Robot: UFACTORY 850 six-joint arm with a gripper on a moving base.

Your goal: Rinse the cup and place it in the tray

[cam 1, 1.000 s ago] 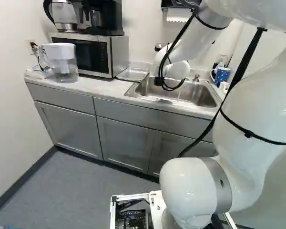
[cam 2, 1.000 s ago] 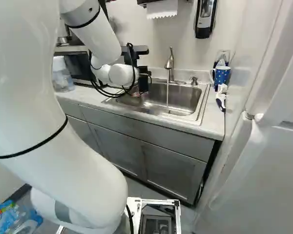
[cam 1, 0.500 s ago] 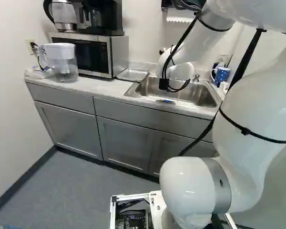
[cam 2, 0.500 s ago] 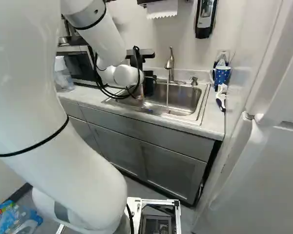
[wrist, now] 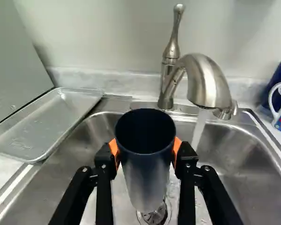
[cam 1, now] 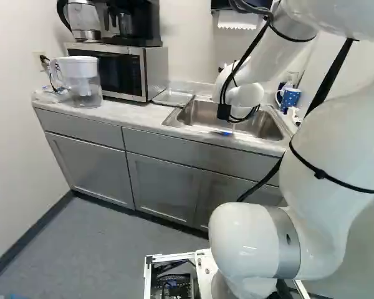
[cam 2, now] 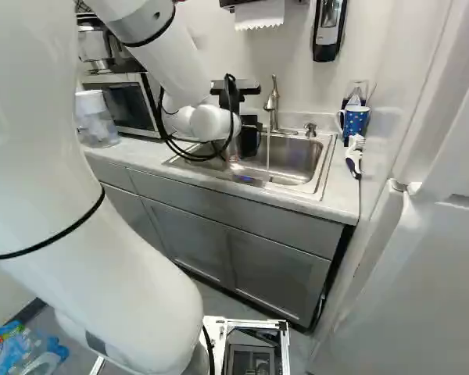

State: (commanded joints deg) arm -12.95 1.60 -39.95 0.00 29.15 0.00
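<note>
At the upper middle of the right base view, over the sink (cam 2: 319, 190), our claw (cam 2: 248, 138) grips the dark cup (wrist: 146, 171), which we see between its two orange pads (wrist: 177, 149), near the running water (wrist: 198, 127).

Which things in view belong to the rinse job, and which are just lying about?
Job:
- cup, in the gripper
- running faucet
- sink
- tray

Lying about:
- dotted mug
- brush
- pitcher
- microwave
- kettle
</note>
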